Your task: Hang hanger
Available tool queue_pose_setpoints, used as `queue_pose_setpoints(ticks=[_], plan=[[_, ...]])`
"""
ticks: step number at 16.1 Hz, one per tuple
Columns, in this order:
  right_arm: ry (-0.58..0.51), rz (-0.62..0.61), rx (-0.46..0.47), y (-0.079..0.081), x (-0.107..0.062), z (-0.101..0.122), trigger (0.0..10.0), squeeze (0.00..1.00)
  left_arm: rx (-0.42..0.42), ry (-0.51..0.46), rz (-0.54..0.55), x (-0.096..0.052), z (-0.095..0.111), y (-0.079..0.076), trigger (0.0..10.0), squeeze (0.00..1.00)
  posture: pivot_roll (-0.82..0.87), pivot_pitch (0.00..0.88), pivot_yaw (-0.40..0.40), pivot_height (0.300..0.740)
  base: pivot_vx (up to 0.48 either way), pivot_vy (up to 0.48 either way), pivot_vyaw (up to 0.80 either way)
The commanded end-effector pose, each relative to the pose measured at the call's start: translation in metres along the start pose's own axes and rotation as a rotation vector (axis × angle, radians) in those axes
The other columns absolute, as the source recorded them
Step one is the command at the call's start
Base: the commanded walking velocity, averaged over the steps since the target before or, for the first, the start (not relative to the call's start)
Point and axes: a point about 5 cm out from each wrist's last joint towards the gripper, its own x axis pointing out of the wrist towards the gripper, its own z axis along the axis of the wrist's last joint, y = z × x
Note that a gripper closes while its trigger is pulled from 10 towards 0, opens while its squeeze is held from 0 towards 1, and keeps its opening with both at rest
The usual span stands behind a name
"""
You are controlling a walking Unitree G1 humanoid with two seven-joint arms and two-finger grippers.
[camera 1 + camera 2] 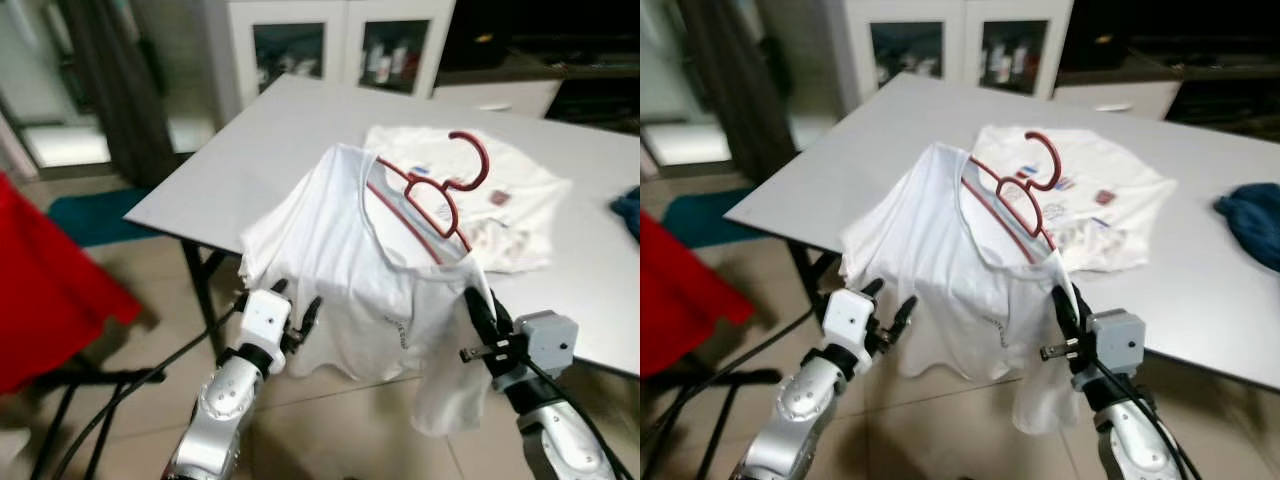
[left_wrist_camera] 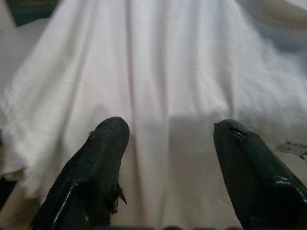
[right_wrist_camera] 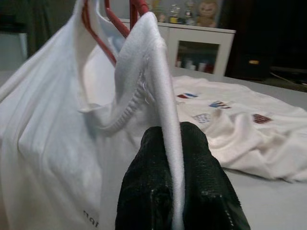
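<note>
A white T-shirt (image 1: pixel 340 260) hangs over the front edge of the grey table (image 1: pixel 280 130), with a red hanger (image 1: pixel 485 158) threaded through its neck and the hook pointing up. My right gripper (image 1: pixel 478 300) is shut on the shirt's right shoulder fabric by the collar; in the right wrist view the cloth edge runs between its closed fingers (image 3: pixel 201 167). My left gripper (image 1: pixel 298 295) is open just below and in front of the shirt's left side. Its fingers (image 2: pixel 103 143) are spread before the hanging cloth and hold nothing.
A second white shirt (image 1: pixel 515 195) with small prints lies flat on the table behind the hanger. A dark blue cloth (image 1: pixel 628 210) sits at the table's right edge. A red cloth hangs over a black-legged stand at left, and a black cable runs to my left arm. White cabinets (image 1: pixel 340 45) stand behind.
</note>
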Motion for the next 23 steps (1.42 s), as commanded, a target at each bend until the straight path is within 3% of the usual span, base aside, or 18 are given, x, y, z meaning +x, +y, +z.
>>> queue_pose_setpoints(ticks=[1,12,17,21,23], plan=[[-0.036,-0.023,0.009,-0.004,0.001,0.008,10.0,0.00,0.009,0.012,0.000,-0.002,-0.003,0.001,10.0,0.00,0.00,0.048,0.005,0.740,0.000,-0.337,-0.71],[-0.017,-0.021,0.029,0.001,-0.003,0.006,10.0,0.00,-0.003,0.014,-0.006,-0.002,-0.003,0.000,10.0,0.00,0.00,0.050,0.011,0.740,0.000,-0.028,-0.71],[0.001,-0.012,0.050,0.004,-0.003,0.002,10.0,0.00,-0.005,0.016,-0.005,-0.002,-0.004,-0.001,10.0,0.00,0.00,0.050,0.013,0.740,0.000,0.000,0.00],[0.084,0.035,0.061,0.007,-0.007,-0.014,10.0,0.00,0.017,0.023,-0.002,-0.001,-0.004,0.001,10.0,0.00,0.00,0.048,0.014,0.740,0.000,0.000,0.00],[0.085,0.032,0.058,0.006,-0.007,-0.015,10.0,0.00,0.024,0.023,-0.005,0.000,-0.003,0.001,10.0,0.00,0.00,0.046,0.014,0.740,0.000,-0.480,0.00]])
